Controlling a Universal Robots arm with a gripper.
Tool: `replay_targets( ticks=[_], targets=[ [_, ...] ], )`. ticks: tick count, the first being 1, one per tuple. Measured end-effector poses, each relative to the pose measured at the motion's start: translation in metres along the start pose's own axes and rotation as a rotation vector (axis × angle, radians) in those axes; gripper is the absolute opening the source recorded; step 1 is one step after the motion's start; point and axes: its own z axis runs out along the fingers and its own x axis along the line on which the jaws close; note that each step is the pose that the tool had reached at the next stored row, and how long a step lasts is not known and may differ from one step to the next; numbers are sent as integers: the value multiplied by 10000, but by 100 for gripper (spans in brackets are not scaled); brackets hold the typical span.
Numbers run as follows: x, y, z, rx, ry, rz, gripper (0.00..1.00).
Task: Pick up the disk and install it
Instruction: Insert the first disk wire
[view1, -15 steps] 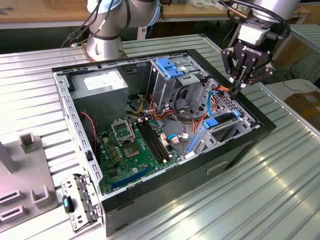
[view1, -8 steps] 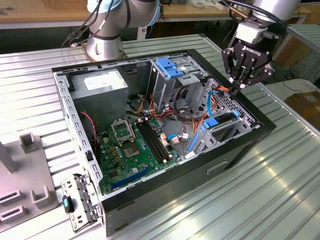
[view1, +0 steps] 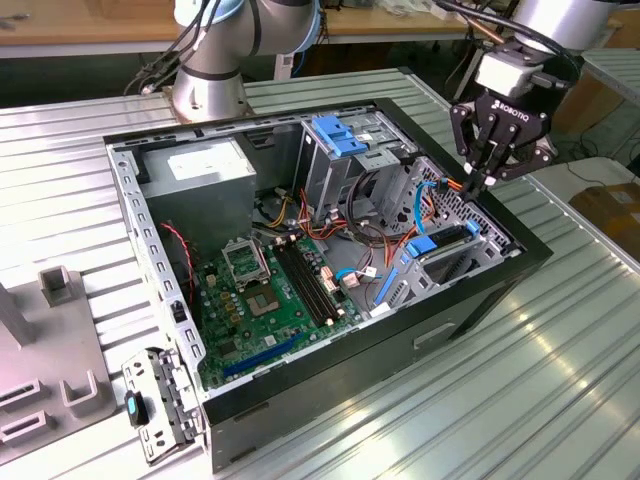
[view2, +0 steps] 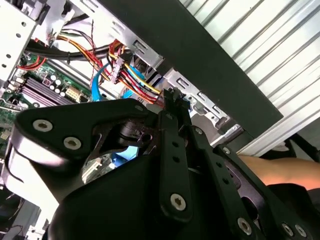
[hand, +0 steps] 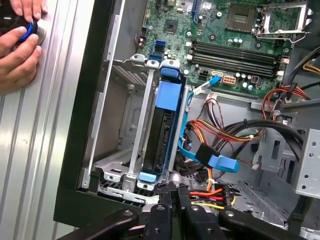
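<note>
Bright even light, glare on ribbed table (view1: 60, 180)

A robotics lab or workshop: an opened desktop computer case (view1: 400, 350), motherboard (view1: 270, 300) bare, lies on a ribbed metal desk (view1: 520, 400) that also carries a robot arm's base (view1: 208, 75). The gripper (view1: 482, 183) hangs over the case, with a wooden workbench (view1: 80, 20) and a cardboard box (view1: 612, 205) beyond.

The drive cage (hand: 120, 115) hides most of the disk (hand: 156, 137).
</note>
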Motion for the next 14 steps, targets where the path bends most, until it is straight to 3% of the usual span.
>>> replay_targets(
  ticks=[3, 5, 6, 7, 12, 14],
  targets=[
    [-6, 29, 2, 78, 17, 51, 17],
    [-15, 75, 3, 245, 50, 71, 17],
    [-23, 116, 4, 375, 76, 88, 17],
    [-30, 134, 13, 423, 85, 132, 17],
    [-24, 137, 72, 315, 88, 1066, 17],
    [53, 153, 102, 311, 84, 1098, 17]
  ],
)
